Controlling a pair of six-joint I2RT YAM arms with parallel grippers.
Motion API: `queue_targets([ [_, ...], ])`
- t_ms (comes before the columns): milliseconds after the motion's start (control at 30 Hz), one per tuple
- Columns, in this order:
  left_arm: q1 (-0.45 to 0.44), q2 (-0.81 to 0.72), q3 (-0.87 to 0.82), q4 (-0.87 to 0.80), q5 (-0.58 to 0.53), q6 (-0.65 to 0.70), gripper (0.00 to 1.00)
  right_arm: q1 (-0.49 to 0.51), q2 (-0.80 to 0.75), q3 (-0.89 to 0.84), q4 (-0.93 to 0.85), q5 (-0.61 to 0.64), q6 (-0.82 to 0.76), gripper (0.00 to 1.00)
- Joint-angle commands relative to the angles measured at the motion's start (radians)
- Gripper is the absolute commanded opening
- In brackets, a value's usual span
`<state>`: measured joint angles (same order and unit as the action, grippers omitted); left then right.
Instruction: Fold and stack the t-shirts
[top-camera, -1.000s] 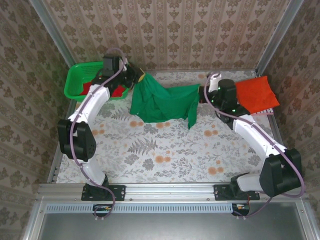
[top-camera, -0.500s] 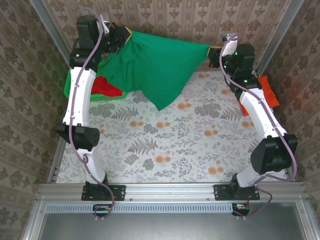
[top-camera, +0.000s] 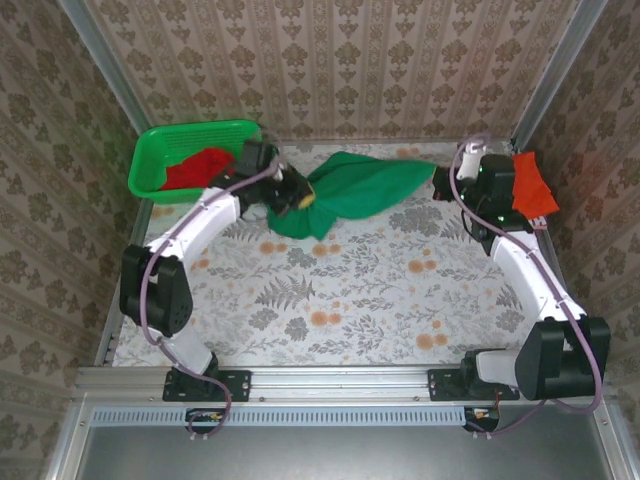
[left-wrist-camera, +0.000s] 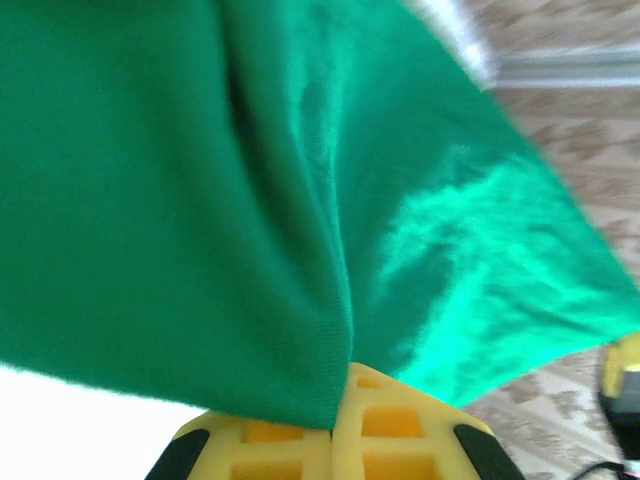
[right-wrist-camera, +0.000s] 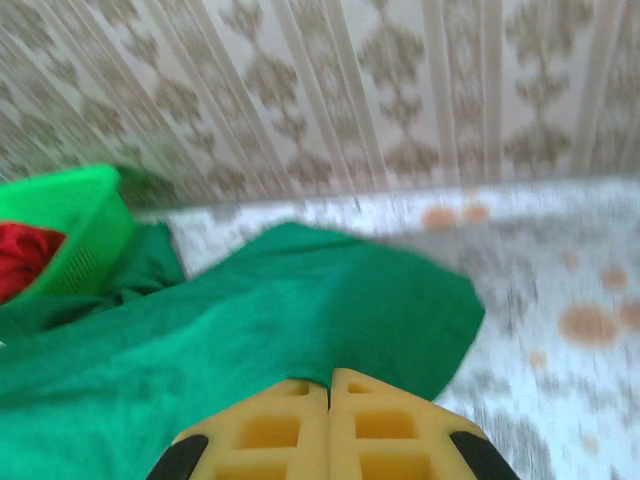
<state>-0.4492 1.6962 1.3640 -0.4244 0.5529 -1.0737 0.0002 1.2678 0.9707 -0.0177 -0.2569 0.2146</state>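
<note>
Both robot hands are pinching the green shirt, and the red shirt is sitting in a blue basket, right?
Not quite. The basket is bright green, not blue, as the top external view shows. The rest is right: the red t-shirt lies in it, and the left gripper and the right gripper are each shut on the green t-shirt.

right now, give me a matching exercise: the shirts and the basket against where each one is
1 dark green cloth t-shirt
2 red cloth t-shirt
3 orange-red cloth t-shirt
4 bright green plastic lattice basket

a far left corner of the floral-patterned table
b far right edge of the table
c inside the basket
d pinched by left gripper and right gripper

Pairs: 1-d, 2-c, 3-b, 4-a
</note>
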Motion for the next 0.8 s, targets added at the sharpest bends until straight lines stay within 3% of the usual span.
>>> queue_targets([
  [0,-0.041,0.004,-0.059,0.075,0.028,-0.056,0.02,-0.005,-0.031,-0.046,-0.064,0.038,0.055,0.00],
  [167,-0.072,0.159,0.097,-0.055,0.033,0.036,0.05,-0.004,0.039,-0.027,-0.096,0.051,0.053,0.00],
  [467,-0.087,0.474,0.497,-0.115,0.082,0.066,0.27,-0.009,0.223,0.104,-0.139,0.150,0.000,0.00],
  [500,-0.093,0.493,0.529,-0.124,0.082,0.065,0.32,-0.012,0.238,0.120,-0.143,0.154,0.000,0.00],
  [533,-0.098,0.501,0.540,-0.124,0.082,0.061,0.44,-0.015,0.248,0.130,-0.143,0.153,0.001,0.00],
  [600,-0.107,0.477,0.509,-0.100,0.066,0.058,0.77,-0.018,0.262,0.139,-0.142,0.150,0.007,0.00],
  [700,-0.115,0.371,0.384,-0.049,0.008,0.071,0.98,-0.020,0.266,0.137,-0.137,0.137,0.014,0.00],
  [767,-0.120,0.271,0.279,-0.023,-0.058,0.085,1.00,-0.022,0.266,0.130,-0.134,0.129,0.015,0.00],
])
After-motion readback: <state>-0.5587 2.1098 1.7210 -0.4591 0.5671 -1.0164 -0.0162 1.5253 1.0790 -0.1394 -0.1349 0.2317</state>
